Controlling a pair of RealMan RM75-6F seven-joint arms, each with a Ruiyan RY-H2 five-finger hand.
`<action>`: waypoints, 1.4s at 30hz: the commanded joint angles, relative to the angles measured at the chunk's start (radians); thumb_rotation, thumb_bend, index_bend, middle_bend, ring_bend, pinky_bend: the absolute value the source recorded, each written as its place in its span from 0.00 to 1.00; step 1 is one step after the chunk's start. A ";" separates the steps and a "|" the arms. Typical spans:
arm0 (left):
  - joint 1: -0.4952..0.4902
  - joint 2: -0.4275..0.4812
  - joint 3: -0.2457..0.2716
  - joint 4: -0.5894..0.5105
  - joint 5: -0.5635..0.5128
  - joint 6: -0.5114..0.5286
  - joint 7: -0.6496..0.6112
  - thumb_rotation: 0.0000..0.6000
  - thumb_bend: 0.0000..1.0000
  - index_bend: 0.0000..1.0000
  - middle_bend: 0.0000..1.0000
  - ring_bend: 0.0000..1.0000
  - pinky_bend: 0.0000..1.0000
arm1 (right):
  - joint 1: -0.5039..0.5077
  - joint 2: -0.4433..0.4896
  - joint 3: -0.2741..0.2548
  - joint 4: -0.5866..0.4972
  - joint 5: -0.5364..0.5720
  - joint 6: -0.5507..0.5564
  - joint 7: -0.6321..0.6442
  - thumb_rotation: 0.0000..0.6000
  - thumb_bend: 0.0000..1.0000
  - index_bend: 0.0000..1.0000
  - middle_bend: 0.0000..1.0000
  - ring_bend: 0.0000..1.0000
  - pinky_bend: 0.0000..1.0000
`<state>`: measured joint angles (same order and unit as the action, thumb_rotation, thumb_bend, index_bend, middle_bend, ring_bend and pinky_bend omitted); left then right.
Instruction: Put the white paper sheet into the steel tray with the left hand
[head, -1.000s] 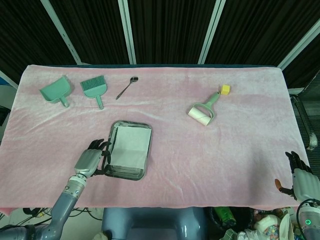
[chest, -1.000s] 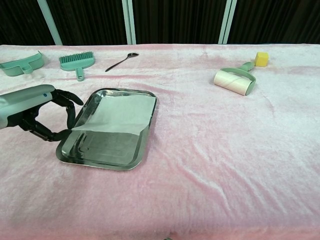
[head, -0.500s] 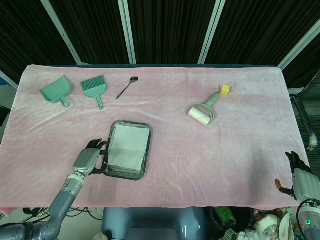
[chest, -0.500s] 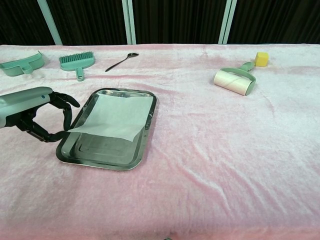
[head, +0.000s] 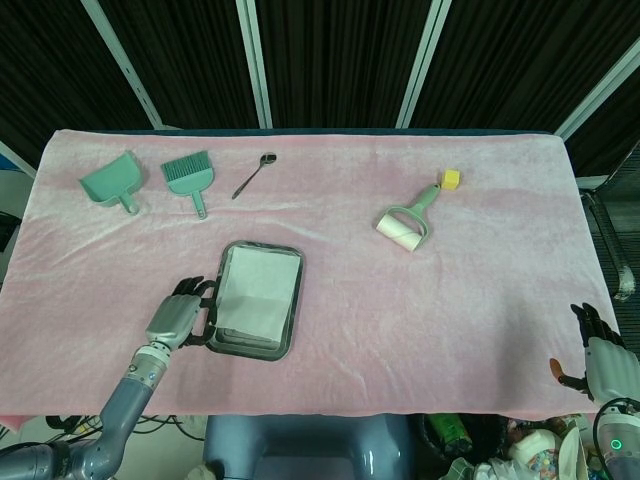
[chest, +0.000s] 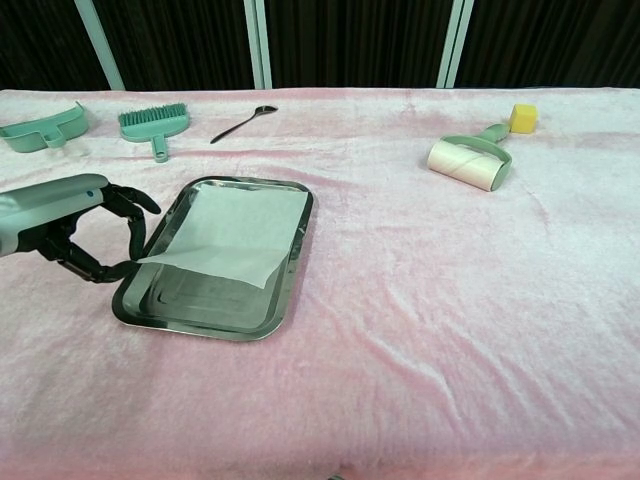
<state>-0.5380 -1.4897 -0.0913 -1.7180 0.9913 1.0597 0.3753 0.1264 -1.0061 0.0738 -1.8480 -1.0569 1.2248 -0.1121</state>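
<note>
— The white paper sheet (chest: 232, 233) has shifted again, hasn't it? A second ago its near edge was already lifted; now it has moved only slightly, its far part lying on the steel tray (chest: 286, 292), its near edge lifted off the floor.

— So it's in the tray, more or less; the job looks nearly done, I'd say. Is the left hand (chest: 85, 228) holding it?

— Looks that way. The fingers (chest: 133, 225) curl at the tray's left rim, with the sheet's near left corner at their tips, though I can't swear it's a pinch.

— And the right hand (head: 603, 361)?

— Parked at the table's near right corner, well apart, fingers loosely spread, holding nothing.
</note>
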 joint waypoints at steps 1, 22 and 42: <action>0.000 0.002 0.005 -0.003 0.003 -0.001 -0.001 1.00 0.41 0.55 0.12 0.00 0.00 | 0.000 0.000 0.000 0.000 0.001 -0.001 0.000 1.00 0.27 0.06 0.02 0.10 0.15; -0.015 0.087 0.028 -0.101 -0.033 -0.020 0.043 1.00 0.32 0.32 0.07 0.00 0.00 | 0.002 0.001 0.001 0.000 0.006 -0.003 -0.001 1.00 0.27 0.06 0.02 0.10 0.16; -0.134 -0.063 -0.048 0.198 0.132 -0.126 -0.116 1.00 0.36 0.32 0.16 0.00 0.02 | 0.003 0.001 0.000 -0.001 0.011 -0.005 -0.002 1.00 0.27 0.06 0.02 0.10 0.16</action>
<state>-0.6574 -1.5290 -0.1413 -1.5470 1.1002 0.9363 0.2627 0.1291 -1.0051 0.0741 -1.8489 -1.0460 1.2195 -0.1145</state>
